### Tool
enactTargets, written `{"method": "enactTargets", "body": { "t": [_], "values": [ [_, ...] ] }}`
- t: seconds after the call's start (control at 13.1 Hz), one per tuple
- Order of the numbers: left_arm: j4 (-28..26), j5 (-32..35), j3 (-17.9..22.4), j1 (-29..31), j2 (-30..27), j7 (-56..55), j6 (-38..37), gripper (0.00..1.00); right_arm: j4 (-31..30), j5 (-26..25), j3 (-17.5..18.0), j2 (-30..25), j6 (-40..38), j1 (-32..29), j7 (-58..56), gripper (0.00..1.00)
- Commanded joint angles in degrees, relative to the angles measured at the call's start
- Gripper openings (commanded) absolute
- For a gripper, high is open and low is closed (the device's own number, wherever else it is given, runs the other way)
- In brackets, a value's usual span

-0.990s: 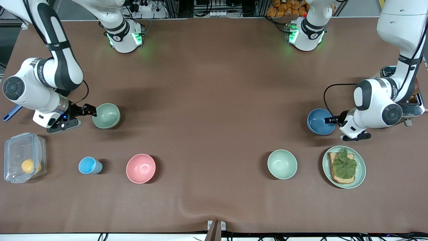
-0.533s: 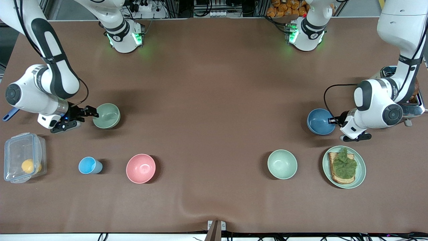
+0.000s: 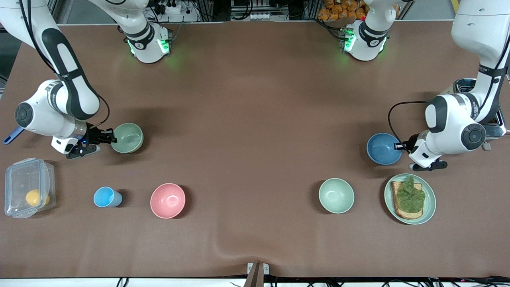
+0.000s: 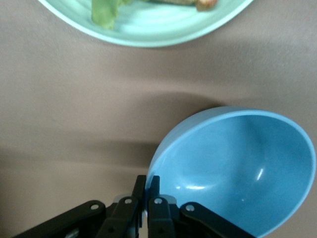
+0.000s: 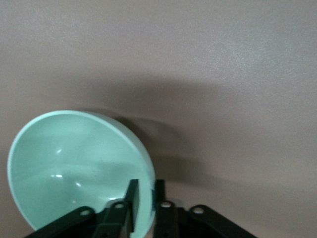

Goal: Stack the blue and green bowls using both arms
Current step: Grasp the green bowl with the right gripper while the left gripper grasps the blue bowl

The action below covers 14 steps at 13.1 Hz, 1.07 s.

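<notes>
Brown bench (image 3: 255, 119): left gripper (image 4: 147, 194) is pinching the blue bowl (image 3: 384, 148) rim, right gripper (image 5: 144, 198) is closing on the green bowl (image 3: 127, 137) rim, likely for lifting and stacking.

The green plate (image 4: 148, 29) is cut off by the left wrist view's edge, its food (image 4: 106, 11) mostly out of frame.

Your green bowl (image 3: 127, 138) sits toward the right arm's end of the desk (image 3: 255, 119); your blue bowl (image 3: 383, 148) sits toward the left arm's end.
</notes>
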Motion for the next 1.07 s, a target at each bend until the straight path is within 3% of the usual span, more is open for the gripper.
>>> {"method": "enactTargets", "body": {
  "t": [0.0,0.46,0.69,0.99],
  "values": [
    [1.41,0.60,-0.45,0.78,-0.77,2.13,-0.14,0.00,-0.55,1.09,0.74,0.09,0.73,-0.82,-1.32,0.00],
    [2.21,0.42,-0.54,0.78,-2.09,4.42,-0.14,0.00,1.12,4.51,1.71,-1.66,-6.29,2.07,2.09,0.00],
    [2.65,0.33,-1.15,0.69,-4.37,4.86,-0.75,0.00,1.82,4.51,1.71,-4.64,-9.29,8.21,12.18,0.00],
    [10.02,0.33,-2.81,0.77,-4.73,5.21,-7.07,0.00,2.35,4.60,1.80,-7.29,-9.47,19.63,30.80,0.00]
  ]
}}
